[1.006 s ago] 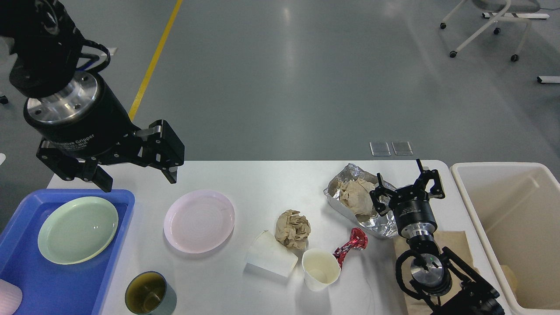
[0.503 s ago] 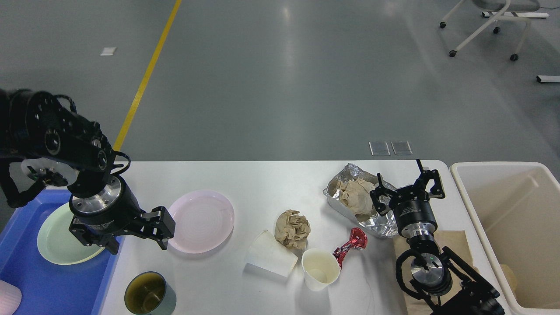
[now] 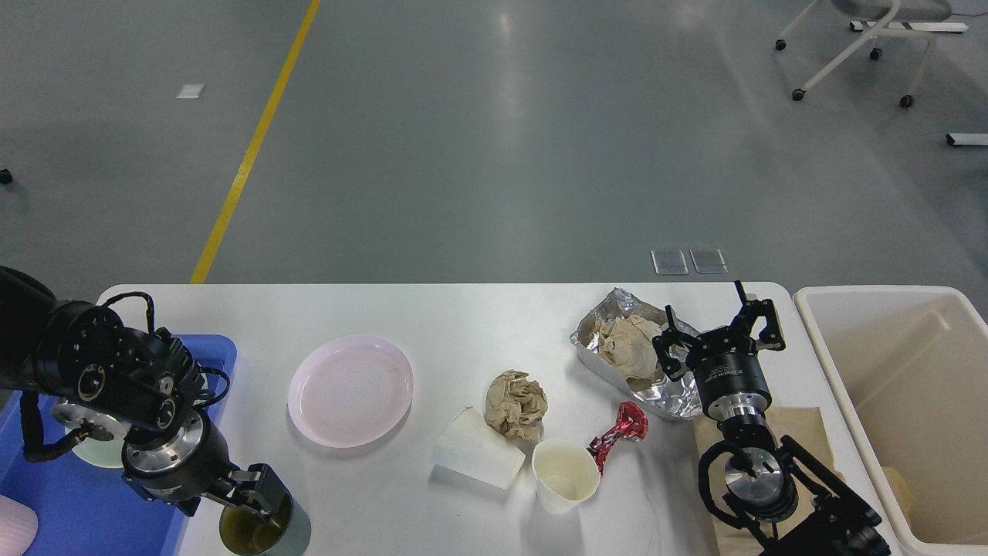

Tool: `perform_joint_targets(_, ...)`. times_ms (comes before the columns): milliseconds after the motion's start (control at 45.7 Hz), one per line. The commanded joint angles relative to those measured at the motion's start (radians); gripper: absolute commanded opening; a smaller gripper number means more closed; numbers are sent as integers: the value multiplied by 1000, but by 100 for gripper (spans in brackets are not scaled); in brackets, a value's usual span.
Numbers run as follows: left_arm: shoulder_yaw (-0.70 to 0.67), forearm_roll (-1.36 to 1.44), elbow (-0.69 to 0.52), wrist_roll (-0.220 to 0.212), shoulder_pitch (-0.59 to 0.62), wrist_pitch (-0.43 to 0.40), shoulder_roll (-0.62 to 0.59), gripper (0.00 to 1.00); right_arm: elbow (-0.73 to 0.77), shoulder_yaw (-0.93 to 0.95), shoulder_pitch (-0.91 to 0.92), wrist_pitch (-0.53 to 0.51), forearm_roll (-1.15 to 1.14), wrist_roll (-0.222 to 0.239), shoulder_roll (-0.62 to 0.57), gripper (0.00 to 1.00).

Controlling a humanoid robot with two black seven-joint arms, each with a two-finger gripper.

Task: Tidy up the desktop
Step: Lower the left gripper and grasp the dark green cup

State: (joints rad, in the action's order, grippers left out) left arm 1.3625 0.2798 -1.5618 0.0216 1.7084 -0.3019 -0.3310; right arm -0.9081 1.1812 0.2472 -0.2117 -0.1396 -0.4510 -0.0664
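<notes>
Worktop [image 3: 478, 316]: white, spans the view, cluttered. Cream bin [image 3: 903, 386] right; blue tray [image 3: 69, 510] left. Pink plate [image 3: 351, 390], well apart from both arms. Dark cup [image 3: 266, 533], near-left edge; left gripper [image 3: 231, 506] directly over its rim, jaws spread, nearer arm. Right gripper [image 3: 722, 328] beside foil [image 3: 664, 394], jaws spread, empty. No legible writing.

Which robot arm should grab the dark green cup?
The left gripper: it is already down at the dark green cup, near the blue tray. The right gripper is far off, by the foil.
</notes>
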Motion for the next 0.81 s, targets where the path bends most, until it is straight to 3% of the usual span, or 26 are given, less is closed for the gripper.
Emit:
perform_joint_targets(0,-3,18,49,0,-64,35,-8,89,0,0,0,0,0,0,0,100)
perform_joint_targets(153,-6,16,89,1,-122,86,-8,87,0,0,0,0,0,0,0,100)
perform_joint_targets(284,-28,16,98,1,-157,112,-8,77,0,0,0,0,0,0,0,100)
perform_joint_targets(634,-29,-7,100,3,-164,95,-36,8,0,0,0,0,0,0,0,100)
perform_joint_targets(722,-29,-19,98,4,-164,93,-46,0,0,0,0,0,0,0,0,100)
perform_joint_targets(787,-31,-27,100,4,-164,89,-51,0,0,0,0,0,0,0,0,100)
